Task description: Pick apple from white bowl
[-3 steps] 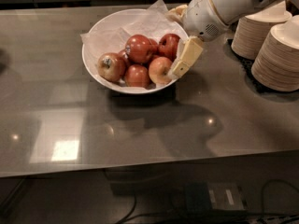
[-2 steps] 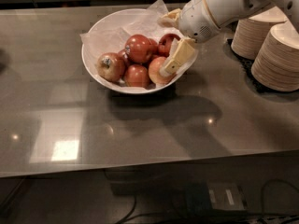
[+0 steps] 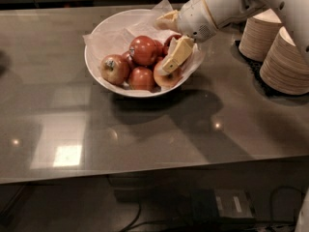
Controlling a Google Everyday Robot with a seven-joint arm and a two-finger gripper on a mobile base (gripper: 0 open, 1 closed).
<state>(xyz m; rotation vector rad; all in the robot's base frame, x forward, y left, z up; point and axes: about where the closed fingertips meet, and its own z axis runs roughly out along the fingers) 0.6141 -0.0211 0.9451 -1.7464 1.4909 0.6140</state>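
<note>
Dim overhead light puts pale glare patches on the glossy desk (image 3: 145, 149). The gripper (image 3: 172, 38), over the white bowl's (image 3: 120, 88) right side, throws a broad soft shadow onto the desk in front.

A glossy, smooth skin is seen on the apple (image 3: 145, 50), and the smooth white bowl (image 3: 96, 74) is lined with crumpled matt paper (image 3: 108, 37). The gripper (image 3: 165, 43), held over the bowl's right side with fingers apart, is faced with matt cream pads (image 3: 176, 56) below a smooth white plastic-looking arm (image 3: 227, 4). The table (image 3: 145, 139) is polished grey and lights are mirrored in it; the stacked bowls (image 3: 285, 66) look like matt beige paper.
</note>
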